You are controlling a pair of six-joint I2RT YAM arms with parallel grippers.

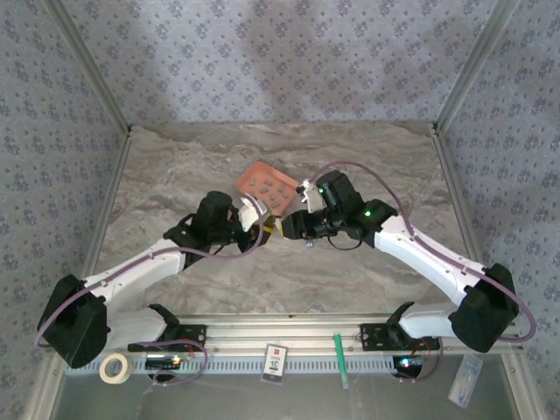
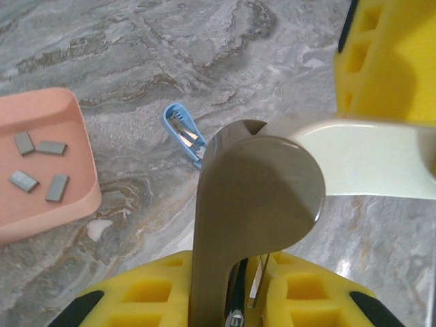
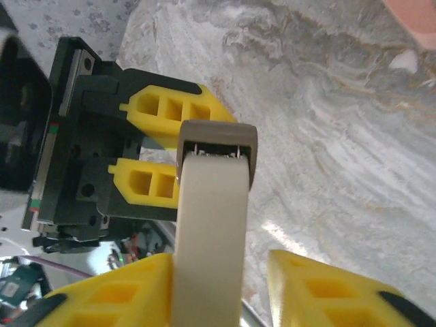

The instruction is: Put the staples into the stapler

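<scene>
Grey marbled tabletop [image 1: 175,166] runs back to walls [image 1: 262,52] papered in a small blue pattern, and the two arms meet near the middle of the overhead picture, just below an orange tray [image 1: 254,175]. Between them they have a grey-and-cream hinged stapler [image 2: 259,184], lifted off the table. The left gripper [image 2: 225,276] comes up from the bottom of its own wrist picture with its yellow fingers [image 2: 136,296] drawn in close round the grey arm; from where I stand it looks clamped, though a thin sliver of gap shows on one side. The right gripper [image 3: 218,283] stands partly open: the cream arm lies against one yellow finger [image 3: 116,300], and there is plain daylight between it and the other. In that same right wrist picture the left gripper [image 3: 163,146] sits beyond the piece, at upper left. Another item [image 2: 182,129], small and light blue with silver metal inside, lies on the bare table just above and left of centre in the left wrist picture, touched by neither claw. The staples [image 2: 57,187], a few short grey strips, lie loose in the tray [image 2: 48,208] at the left edge, near the stapler but apart from it.
</scene>
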